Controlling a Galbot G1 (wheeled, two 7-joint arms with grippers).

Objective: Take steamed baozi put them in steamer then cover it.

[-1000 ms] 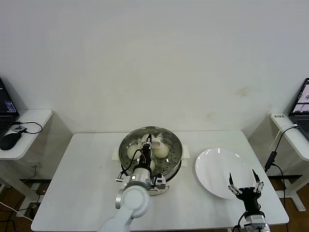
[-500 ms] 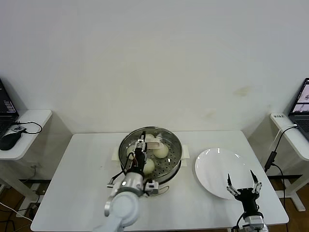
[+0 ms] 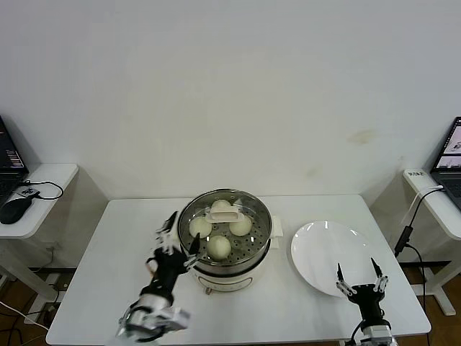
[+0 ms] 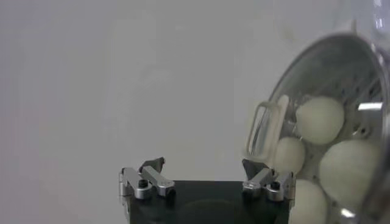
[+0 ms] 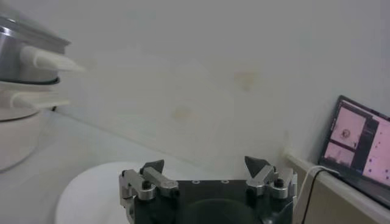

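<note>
The steamer (image 3: 263,238) stands mid-table with the clear glass cover lying on it, its white handle (image 3: 225,214) at the centre. Several baozi (image 3: 219,246) show through the glass. My left gripper (image 3: 180,234) is open and empty, just left of the steamer and apart from it. In the left wrist view the gripper (image 4: 201,165) is open, with the cover's handle (image 4: 266,131), the baozi (image 4: 320,119) and the steamer's rim (image 4: 317,52) off to one side. My right gripper (image 3: 358,277) is open and empty at the plate's near edge; the right wrist view (image 5: 204,164) shows it open too.
An empty white plate (image 3: 328,249) lies right of the steamer and shows in the right wrist view (image 5: 85,195). Side tables stand at both sides, with a mouse (image 3: 14,207) on the left and a laptop (image 3: 452,155) on the right.
My left gripper has let go of the cover's handle and drawn back from over the steamer to its left. The cover now rests on the steamer. The right gripper has sunk slightly.
</note>
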